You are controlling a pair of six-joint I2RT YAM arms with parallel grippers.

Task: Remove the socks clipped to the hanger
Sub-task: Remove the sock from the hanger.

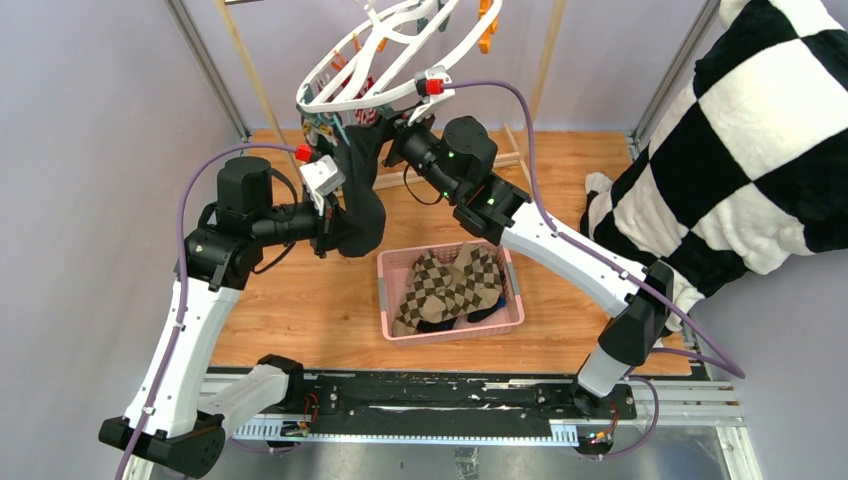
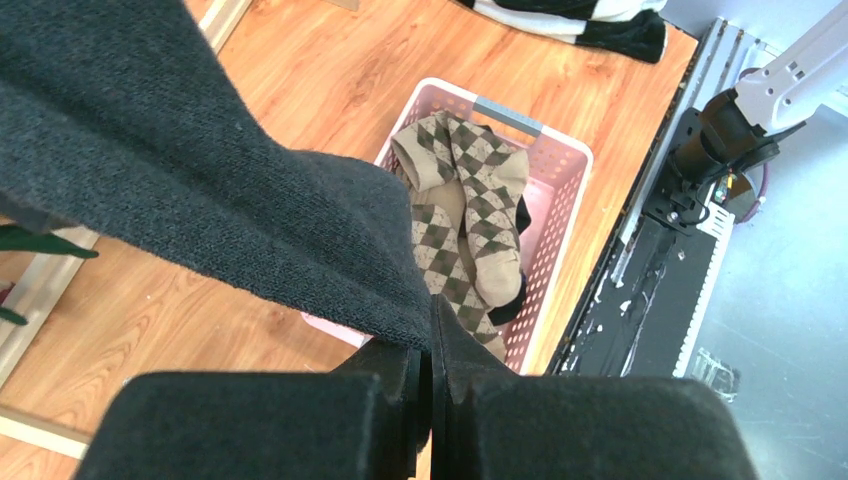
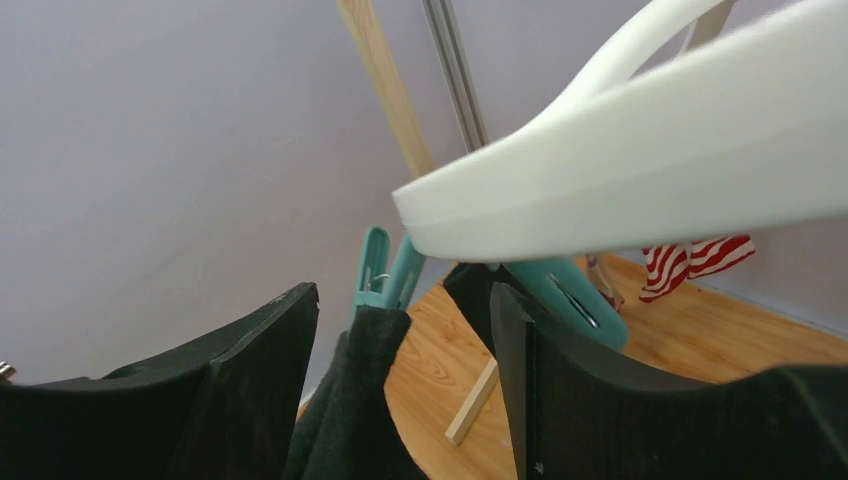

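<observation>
The white oval hanger (image 1: 375, 62) hangs tilted at the top centre, with orange and teal clips. A dark green sock (image 1: 362, 190) hangs from a teal clip (image 3: 385, 270). My left gripper (image 1: 335, 228) is shut on the sock's lower part (image 2: 230, 190). My right gripper (image 1: 392, 140) is open just under the hanger's rim (image 3: 640, 160), its fingers either side of the sock's clipped top (image 3: 360, 400). A second teal clip (image 3: 575, 300) sits by the right finger. A red-and-white striped sock (image 3: 695, 262) hangs behind. Brown argyle socks (image 1: 450, 285) lie in the pink basket (image 1: 390, 322).
A big black-and-white checkered cloth (image 1: 740, 150) hangs at the right. Wooden rack posts (image 1: 250, 70) and metal frame posts (image 1: 205, 65) stand behind the hanger. The basket also shows in the left wrist view (image 2: 560, 190), near the black base rail (image 2: 660, 290).
</observation>
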